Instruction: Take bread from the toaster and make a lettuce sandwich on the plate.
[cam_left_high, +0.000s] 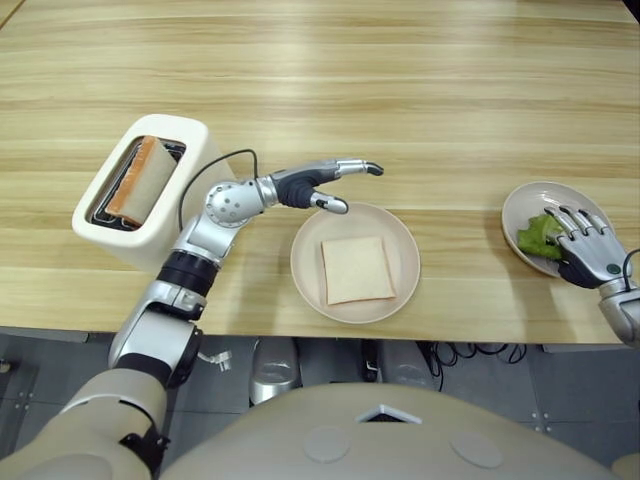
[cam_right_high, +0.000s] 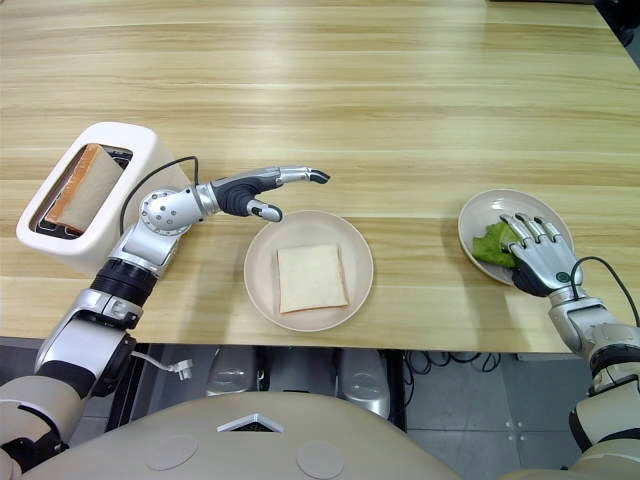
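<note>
Left hand (cam_left_high: 322, 186) hangs just above the surface (cam_left_high: 420, 90), between the toaster (cam_left_high: 150, 225) and the plate (cam_left_high: 305, 250), close to the plate's far-left rim. Its fingers are stretched out long and flat and it holds nothing. Right hand (cam_right_high: 538, 256) sits well off to the other side, over a small dish (cam_right_high: 480, 205) on the right side of the surface. Its fingers are spread and laid across the lettuce (cam_right_high: 491, 244), with the tips touching the leaf or just over it. From where I stand they do not look closed around it.

On the plate lies one bread slice (cam_left_high: 356, 269), flat and roughly centred, with nothing on top. A second slice (cam_left_high: 140, 180) stands in the toaster slot, its brown crust poking up above the top.

By my reckoning the job is about a third done: the bottom layer is down, and that is all. Left to do are lifting the lettuce off its dish and laying it on the plated slice, then pulling the other piece from the toaster and capping the stack. The right hand looks placed for the lettuce step, while the left is free and near enough to the toaster for the last slice.
</note>
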